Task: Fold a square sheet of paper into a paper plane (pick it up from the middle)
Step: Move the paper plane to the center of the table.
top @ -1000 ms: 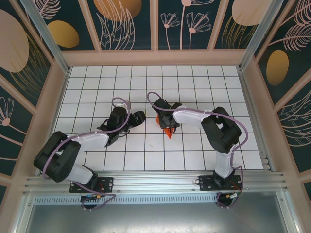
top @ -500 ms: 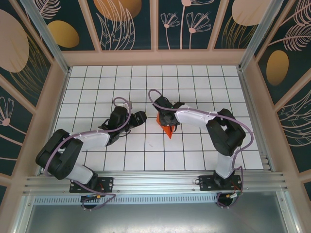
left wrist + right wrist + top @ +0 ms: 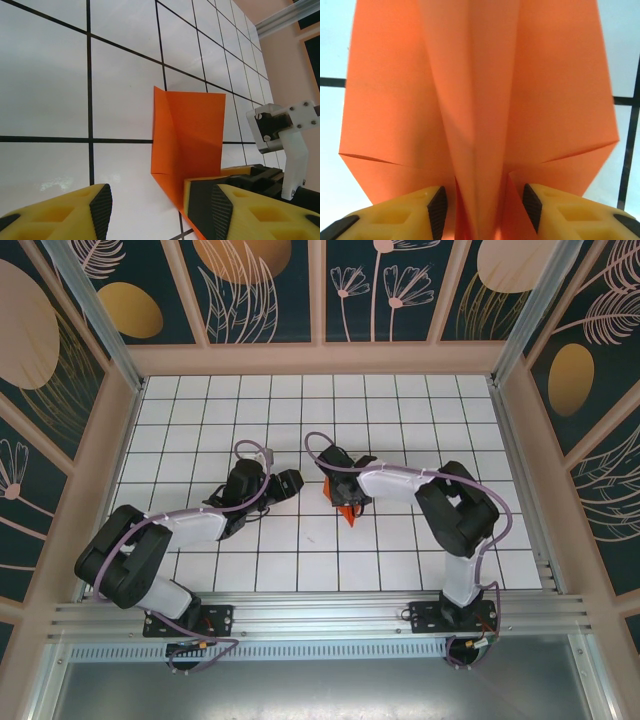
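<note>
Straddling the centre ridge of the paper plane (image 3: 475, 90), mid-table.
We find the right gripper (image 3: 484, 197) astride the fold, likely sharpening it, clamp undeterminable; left gripper (image 3: 157, 205) waits beside, jaws apart.

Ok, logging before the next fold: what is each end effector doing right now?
Left end effector: open, holding nothing.
Right end effector: jaws astride the centre fold of the orange paper; grip cannot be told.
</note>
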Tool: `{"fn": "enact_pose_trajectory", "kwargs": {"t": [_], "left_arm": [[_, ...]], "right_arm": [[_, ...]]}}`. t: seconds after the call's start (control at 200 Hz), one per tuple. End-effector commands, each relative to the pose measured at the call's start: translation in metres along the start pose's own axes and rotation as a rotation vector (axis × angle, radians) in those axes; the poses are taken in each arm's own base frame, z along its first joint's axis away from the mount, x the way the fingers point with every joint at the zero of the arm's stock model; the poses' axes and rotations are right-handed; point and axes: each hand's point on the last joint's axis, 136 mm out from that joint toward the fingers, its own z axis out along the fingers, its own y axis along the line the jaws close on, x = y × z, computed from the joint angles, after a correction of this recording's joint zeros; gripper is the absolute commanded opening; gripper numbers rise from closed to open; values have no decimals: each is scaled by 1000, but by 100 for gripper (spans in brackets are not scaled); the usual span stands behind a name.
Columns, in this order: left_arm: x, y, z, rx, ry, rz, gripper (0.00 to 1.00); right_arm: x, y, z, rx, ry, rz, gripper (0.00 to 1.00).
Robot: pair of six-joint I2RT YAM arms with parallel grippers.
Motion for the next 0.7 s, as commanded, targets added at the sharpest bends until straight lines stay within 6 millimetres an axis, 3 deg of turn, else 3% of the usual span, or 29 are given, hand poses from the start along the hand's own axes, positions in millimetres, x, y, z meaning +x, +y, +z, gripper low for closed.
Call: {"fn": "enact_pose_trajectory", "kwargs": {"t": [0.0, 0.125, 0.215, 0.36, 0.435, 0.5, 0.696], "left_arm": [[-7, -15, 3, 45, -10, 2, 58], [-7, -17, 1, 50, -9, 5, 58], [-9, -18, -2, 52, -18, 4, 58], [-14, -26, -5, 67, -28, 12, 58], [-19, -30, -9, 71, -46, 22, 58], [-24, -32, -14, 66, -66, 35, 58], [-39, -29, -35, 9, -155, 87, 59]], "right_arm": [[25, -7, 19, -9, 81, 10, 48], [33, -5, 21, -87, 103, 45, 49], [22, -2, 8, -108, 68, 35, 49], [-10, 5, -26, -139, -25, 23, 50], [-25, 6, -45, -146, -71, 20, 57], [-34, 7, -60, -155, -108, 19, 65], [-57, -5, -110, -146, -239, 37, 69]]}}
